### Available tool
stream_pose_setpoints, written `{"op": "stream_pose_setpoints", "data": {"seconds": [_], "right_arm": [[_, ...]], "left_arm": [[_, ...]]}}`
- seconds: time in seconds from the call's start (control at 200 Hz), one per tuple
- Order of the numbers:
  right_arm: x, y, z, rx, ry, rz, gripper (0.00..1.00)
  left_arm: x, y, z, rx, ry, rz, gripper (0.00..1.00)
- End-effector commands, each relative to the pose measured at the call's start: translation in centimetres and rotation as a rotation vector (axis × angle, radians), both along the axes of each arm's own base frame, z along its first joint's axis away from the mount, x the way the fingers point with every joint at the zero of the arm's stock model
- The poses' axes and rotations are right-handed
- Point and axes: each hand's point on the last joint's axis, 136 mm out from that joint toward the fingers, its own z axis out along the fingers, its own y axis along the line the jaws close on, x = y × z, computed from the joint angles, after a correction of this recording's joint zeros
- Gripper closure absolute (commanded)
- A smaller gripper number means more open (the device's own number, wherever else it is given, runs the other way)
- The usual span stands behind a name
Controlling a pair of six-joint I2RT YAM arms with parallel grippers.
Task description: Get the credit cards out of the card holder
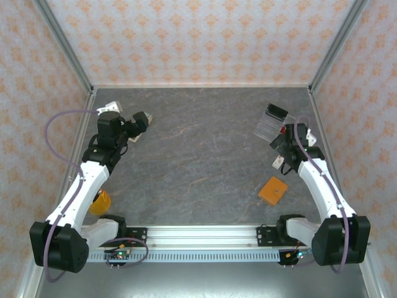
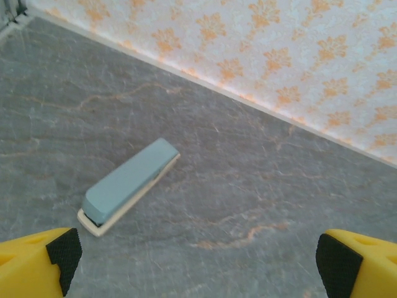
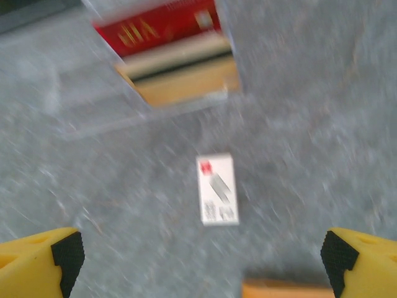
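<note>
The orange card holder (image 1: 273, 190) lies closed on the grey table at the right; its edge (image 3: 285, 290) shows at the bottom of the right wrist view. A small white card with a red mark (image 3: 218, 189) lies flat between the holder and the clear tray, also seen from above (image 1: 277, 162). A reddish-faced card (image 3: 164, 28) rests in the tray on a stack. My right gripper (image 3: 201, 261) hangs open above the white card, touching nothing, between tray and holder (image 1: 282, 149). My left gripper (image 2: 195, 254) is open and empty at the far left (image 1: 141, 121).
The clear plastic tray (image 1: 271, 123) stands at the back right, close to my right wrist. A long pale-blue stapler (image 2: 127, 184) lies just ahead of my left gripper. A yellow object (image 1: 99, 202) sits beside the left arm. Patterned walls (image 1: 198, 37) enclose the table.
</note>
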Motion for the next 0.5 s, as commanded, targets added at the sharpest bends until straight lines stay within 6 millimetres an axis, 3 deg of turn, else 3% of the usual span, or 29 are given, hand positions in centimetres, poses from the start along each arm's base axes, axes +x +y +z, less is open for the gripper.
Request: {"op": "stream_pose_setpoints", "data": {"seconds": [0.0,0.195,0.35,0.495], "right_arm": [[-5.1,1.8,-3.9,0.122,0.195,-0.030,0.00],[-6.6,4.0,-6.3,0.169,0.243,-0.009,0.00],[-7.4,4.3,-7.8,0.162,0.303,-0.014,0.04],[-6.7,5.6,-8.7,0.213,0.303,0.020,0.07]], "left_arm": [[-1.9,-0.9,-1.0,-0.050,0.114,-0.029,0.00],[-1.4,-1.5,-1.7,-0.051,0.129,-0.070,0.00],[-1.2,-1.5,-2.2,-0.043,0.141,-0.072,0.00],[-1.0,-1.8,-2.7,-0.052,0.155,-0.085,0.00]]}}
